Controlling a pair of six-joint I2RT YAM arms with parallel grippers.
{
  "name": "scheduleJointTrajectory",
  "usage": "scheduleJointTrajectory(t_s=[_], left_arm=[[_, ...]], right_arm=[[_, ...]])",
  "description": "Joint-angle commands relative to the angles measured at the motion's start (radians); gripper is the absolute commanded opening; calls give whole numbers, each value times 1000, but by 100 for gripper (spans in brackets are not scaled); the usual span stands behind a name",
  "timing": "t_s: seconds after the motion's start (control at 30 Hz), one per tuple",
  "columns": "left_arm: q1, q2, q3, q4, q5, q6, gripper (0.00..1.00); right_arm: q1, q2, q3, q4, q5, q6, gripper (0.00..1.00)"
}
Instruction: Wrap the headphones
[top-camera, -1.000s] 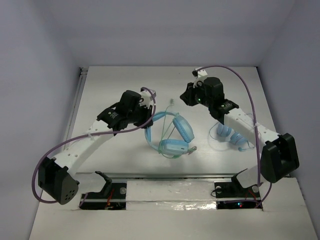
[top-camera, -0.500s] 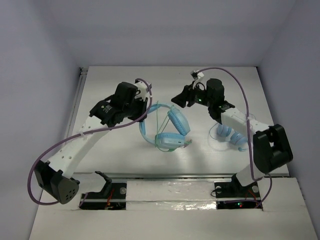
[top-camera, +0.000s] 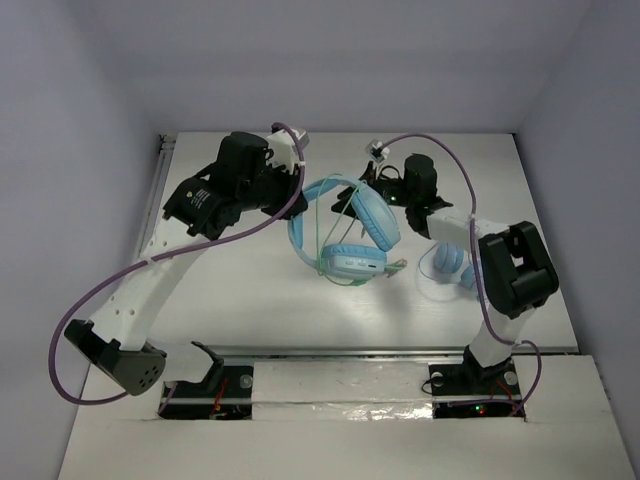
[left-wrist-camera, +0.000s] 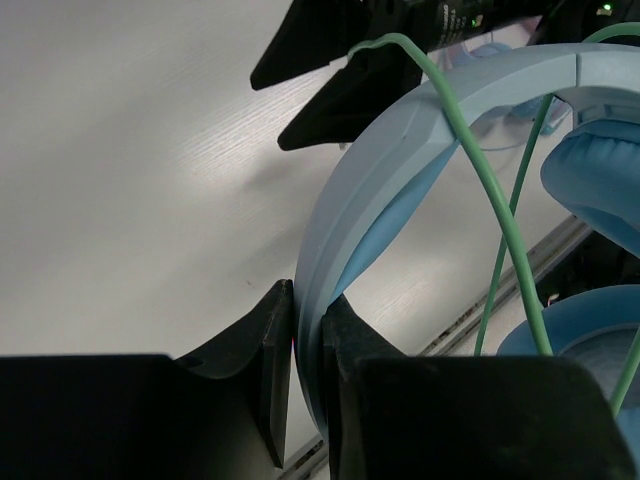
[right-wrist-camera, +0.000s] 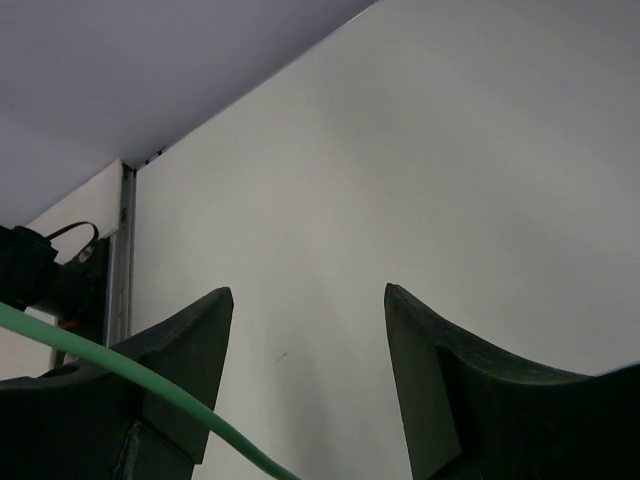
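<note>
here, sky-blue headphones (top-camera: 368, 218), wide headband (left-wrist-camera: 400, 140), padded cups (top-camera: 353, 262), thin green cable (left-wrist-camera: 490, 200)

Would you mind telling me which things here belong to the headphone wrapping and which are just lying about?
Job: light-blue headphones, clamped at the headband by the left gripper; their green cable, beside the open right gripper.
Lying about: smaller, darker blue headset on the table.

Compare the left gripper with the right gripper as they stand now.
The left gripper is shut; the right gripper is open. The left gripper clamps the headband of the headphones; the right gripper holds nothing, the cable only crossing one finger. Both have black fingers, near the headband.
</note>
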Motion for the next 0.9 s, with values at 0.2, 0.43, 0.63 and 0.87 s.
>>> scheduleJointTrajectory(t_s=[0.2, 0.43, 0.63, 0.87], left_arm=[[2, 2, 116, -31, 35, -32, 0], [2, 9, 140, -67, -49, -17, 0], [2, -35, 79, -55, -88, -26, 0], [2, -23, 62, -51, -56, -11, 0]], right_arm=[[56, 76, 54, 172, -129, 72, 47], [46, -14, -52, 169, 186, 72, 0], [-14, -128, -104, 128, 485, 109, 0], [-76, -177, -101, 97, 584, 144, 0]])
